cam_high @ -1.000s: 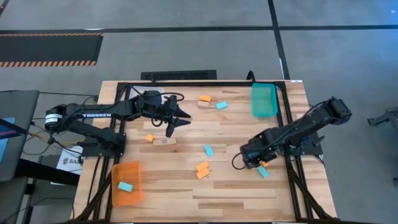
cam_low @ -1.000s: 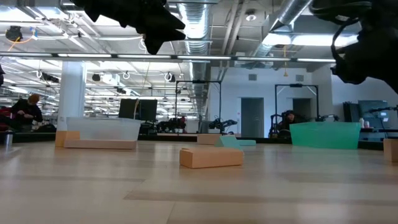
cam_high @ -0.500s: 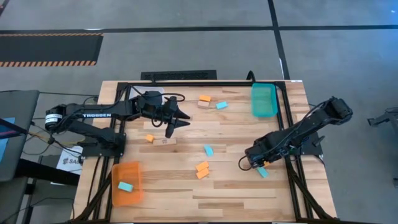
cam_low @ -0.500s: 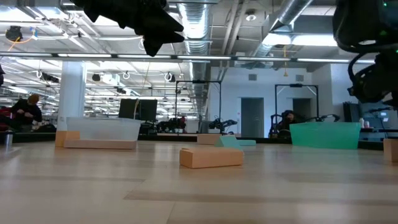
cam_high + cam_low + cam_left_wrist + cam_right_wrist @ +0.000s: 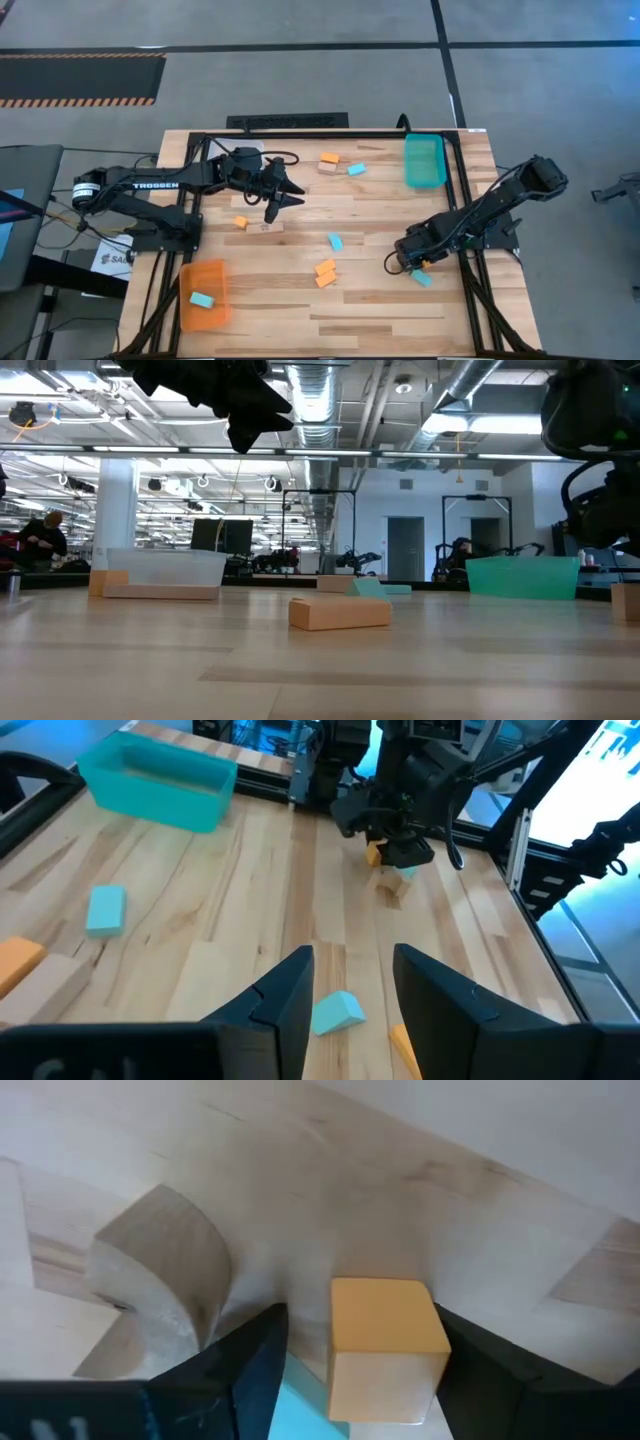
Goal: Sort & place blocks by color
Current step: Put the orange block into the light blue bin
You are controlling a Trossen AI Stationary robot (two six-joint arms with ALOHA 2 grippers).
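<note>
High view, orange tray (image 5: pixel 204 296) holding one light blue block (image 5: pixel 202 299), left gripper (image 5: pixel 283 196) hovering above worktop (image 5: pixel 360 310), fingers parted and empty, mixed blocks (image 5: pixel 325 272) scattered mid-worktop, teal tray (image 5: pixel 424 160), right gripper (image 5: pixel 412 262) low, fingers spread around orange cube (image 5: pixel 385 1345), not yet clamped.
</note>
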